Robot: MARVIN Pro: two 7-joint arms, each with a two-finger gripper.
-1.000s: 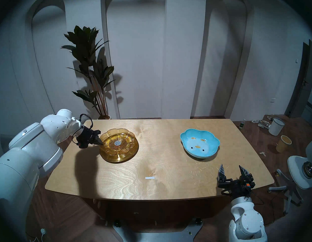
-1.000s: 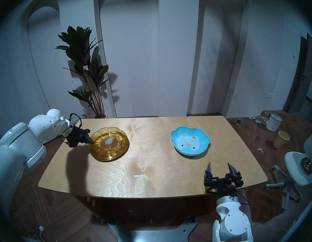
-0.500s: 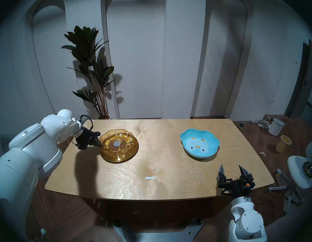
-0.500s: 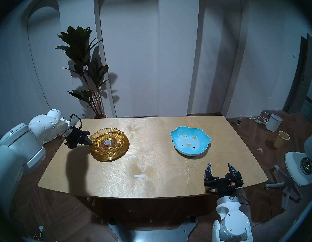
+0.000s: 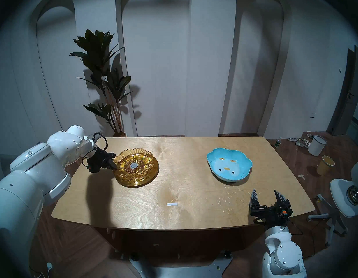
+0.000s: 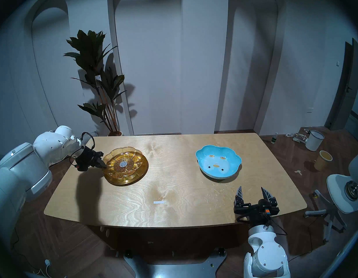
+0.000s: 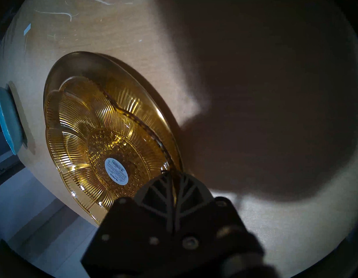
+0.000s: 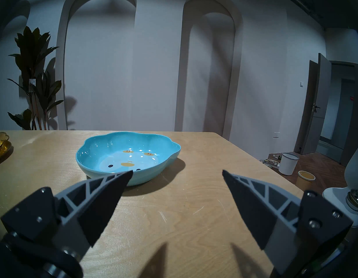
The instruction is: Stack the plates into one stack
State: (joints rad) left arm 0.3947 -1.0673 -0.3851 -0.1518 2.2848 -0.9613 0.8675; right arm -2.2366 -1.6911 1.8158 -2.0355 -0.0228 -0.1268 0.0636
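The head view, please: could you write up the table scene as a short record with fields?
surface: wooden table
gold metal plate: on the table, view's left
amber flower plate: over the gold plate, its rim pinched
blue lobed dish: alone on the table, view's right
left gripper: shut on the amber plate's rim
right gripper: open, empty, at the near edge by the blue dish
stack: blue dish not yet added

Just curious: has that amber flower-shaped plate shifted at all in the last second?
Yes. The amber flower plate has slid slightly toward the view's left across the gold plate under it, which stayed put.
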